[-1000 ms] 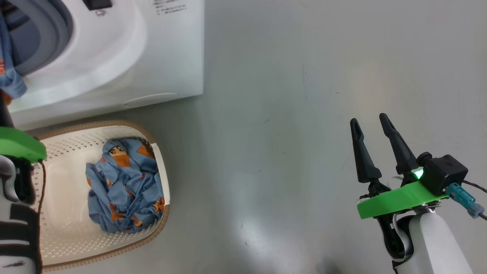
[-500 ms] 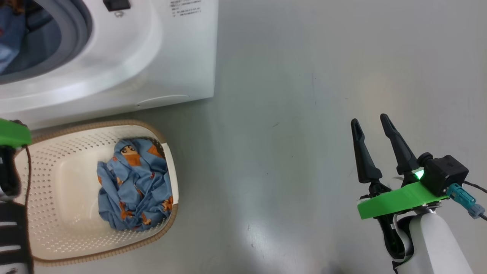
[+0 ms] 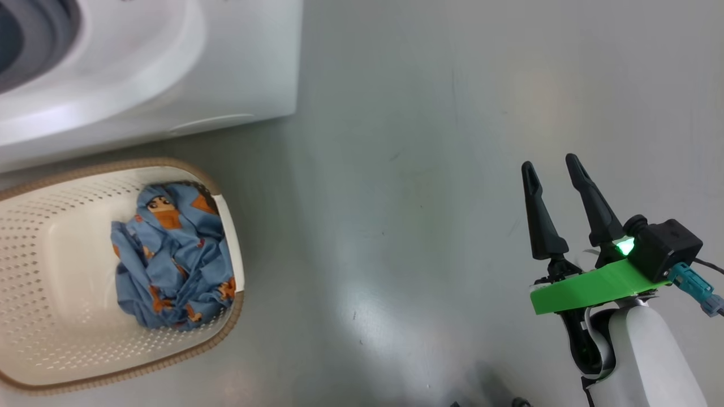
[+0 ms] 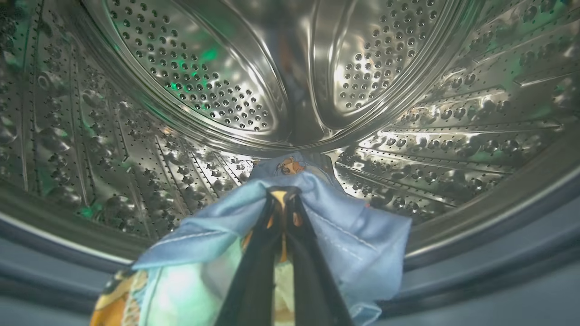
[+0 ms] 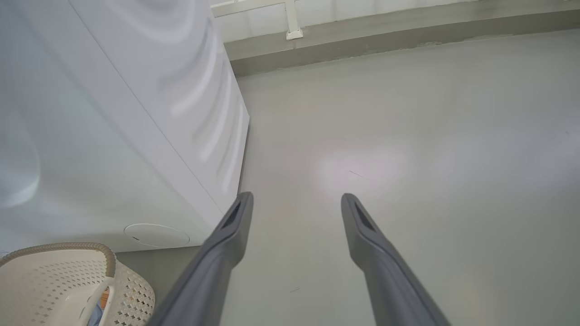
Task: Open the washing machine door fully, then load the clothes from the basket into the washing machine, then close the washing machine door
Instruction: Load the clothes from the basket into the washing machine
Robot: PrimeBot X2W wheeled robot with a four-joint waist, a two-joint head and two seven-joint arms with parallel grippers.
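Observation:
In the left wrist view my left gripper (image 4: 284,195) is shut on a light blue garment (image 4: 344,226), one piece of the clothes, and reaches past the grey gasket into the perforated steel drum (image 4: 217,81) of the washing machine (image 3: 169,68). The cloth hangs to both sides of the fingers. More blue clothes (image 3: 169,254) with orange-brown prints lie crumpled in the cream basket (image 3: 51,316) on the floor in front of the machine. My right gripper (image 3: 551,167) hangs open over bare floor, well right of the basket; its two fingers (image 5: 231,222) hold nothing. The washing machine door is out of view.
Grey floor (image 3: 396,169) stretches between the basket and my right arm. The machine's white side panel (image 5: 113,113) and round filter cap (image 5: 156,234) stand left of the right gripper. A wall base (image 5: 362,40) runs along the far edge of the floor.
The head camera has shifted. The left arm, seen at the left edge of the head view with blue cloth at the machine's opening, has gone out of that view. The right gripper stays open.

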